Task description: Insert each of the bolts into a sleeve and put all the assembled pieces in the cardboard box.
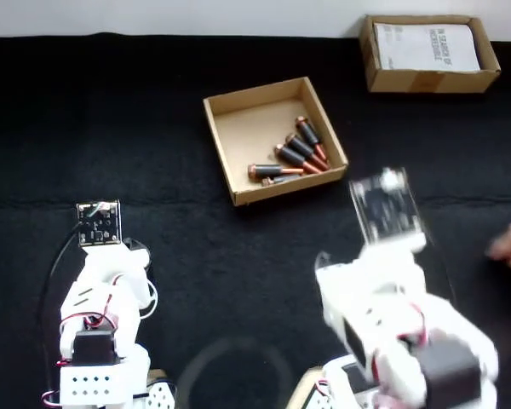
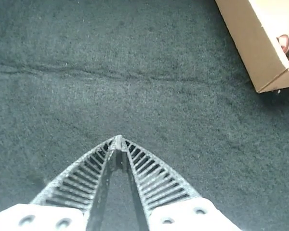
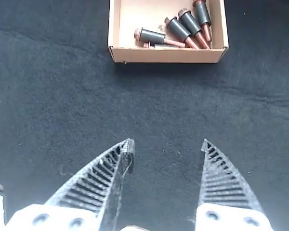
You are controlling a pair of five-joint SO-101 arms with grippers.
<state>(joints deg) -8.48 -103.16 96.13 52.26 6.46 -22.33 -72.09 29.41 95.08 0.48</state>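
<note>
- Four bolt+sleeve pcs (image 1: 294, 153) counted in cardboard box (image 1: 251, 128): 3 side by side on a slant, 1 lying across near the wall closest to the arms.
- 1 small coppery bit (image 1: 272, 181) just beside that last one; can't tell if it's a 5th pc.
- Every pc I can see already sits in the box, so my read: drop-offs done, task at or near its end.
- R gripper (image 3: 167, 143): jaws spread, nothing between, above black cloth (image 1: 238, 256), short of the box.
- L gripper (image 2: 119, 140): tips pressed together, holding nothing, over cloth, box corner off to one side.
- Next, prob: take both arms back to rest; if the coppery bit is a stray bolt, it needs a sleeve first.
- 1 second box (image 1: 383, 81) w/ 1 booklet (image 1: 426, 47), far corner, well apart.
</note>
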